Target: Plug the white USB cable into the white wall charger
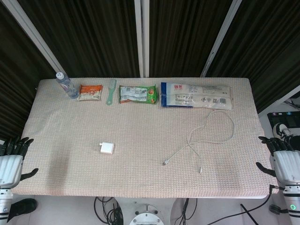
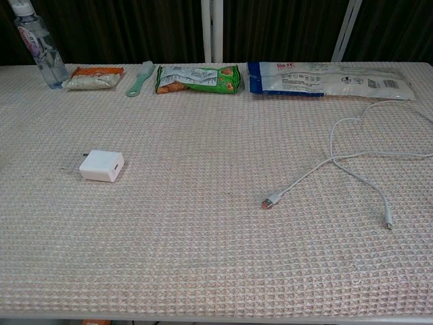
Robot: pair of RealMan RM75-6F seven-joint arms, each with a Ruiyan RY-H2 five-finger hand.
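Left hand [image 1: 11, 159] off the table's left edge, fingers spread, holding nothing; only seen in head view. White wall charger [image 2: 102, 166] lies flat left of centre on the woven tablecloth [image 2: 203, 257], prongs pointing left, USB port side likely facing right toward the cable. White USB cable [image 2: 352, 152] is loosely looped on the right; its USB-A plug [image 2: 271, 201] sits near centre, well apart from the charger, small connector end [image 2: 388, 224] further right. Right hand [image 1: 283, 157] off the right edge, fingers apart, empty. Nothing grasped yet. Suggest: left hand pins the charger by its sides, port left clear; right pinches just behind the USB-A plug, not mid-cable, lines it up level with the port, pushes straight. Back row: water bottle [image 2: 37, 44], snack packets, green brush [image 2: 139, 79], not needed.
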